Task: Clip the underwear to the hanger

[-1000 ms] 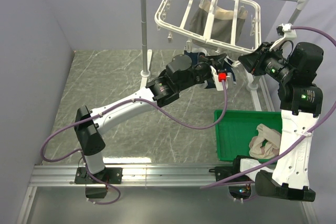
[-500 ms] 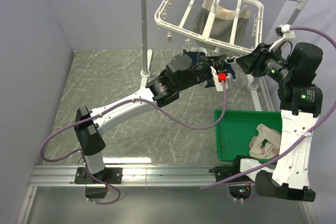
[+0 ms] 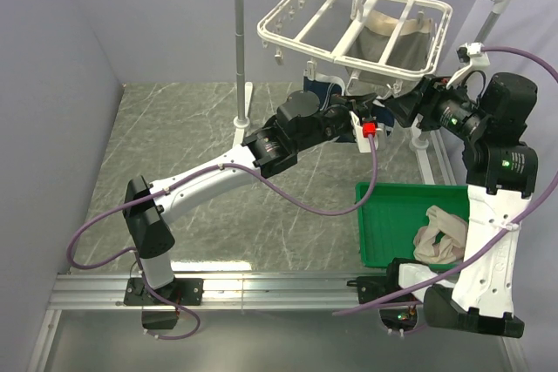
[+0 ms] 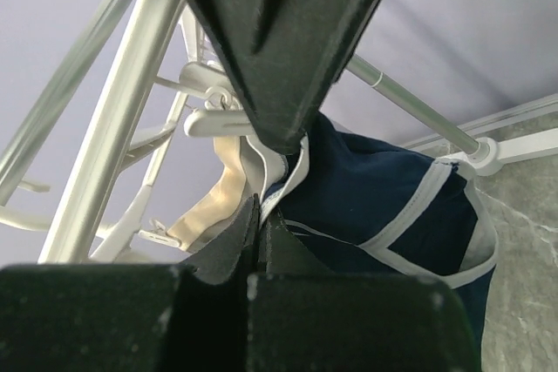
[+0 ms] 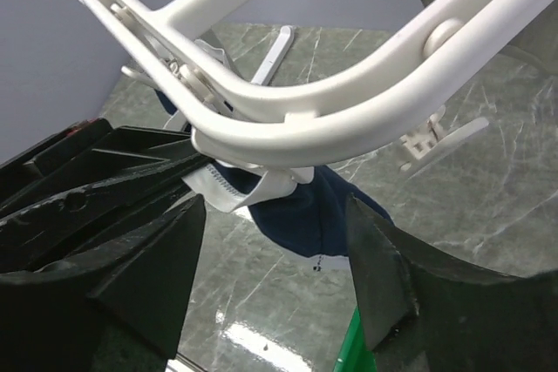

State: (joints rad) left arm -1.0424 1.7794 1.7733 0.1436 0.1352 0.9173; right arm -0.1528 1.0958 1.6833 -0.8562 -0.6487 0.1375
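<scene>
The white hanger (image 3: 349, 28) hangs from the stand's crossbar, nearly level. The navy underwear (image 3: 321, 89) hangs below its near edge. In the left wrist view my left gripper (image 4: 260, 219) is shut on the white waistband of the underwear (image 4: 384, 189), just under a white clip (image 4: 218, 119). In the right wrist view my right gripper (image 5: 279, 272) stands open below the hanger's rim (image 5: 331, 119), with nothing between its fingers. The waistband of the underwear (image 5: 305, 206) runs up to a clip there. From above, the right gripper (image 3: 397, 109) faces the left gripper (image 3: 370, 100).
An olive-grey garment with a beige band (image 3: 384, 37) hangs from the hanger. A green bin (image 3: 388, 215) holding a beige cloth (image 3: 445, 237) sits at the right front. The stand's white pole (image 3: 237, 41) rises behind the left arm.
My right gripper has opened and drawn slightly back. The hanger's near edge has swung up, so the frame sits more level. The left gripper stays shut on the waistband.
</scene>
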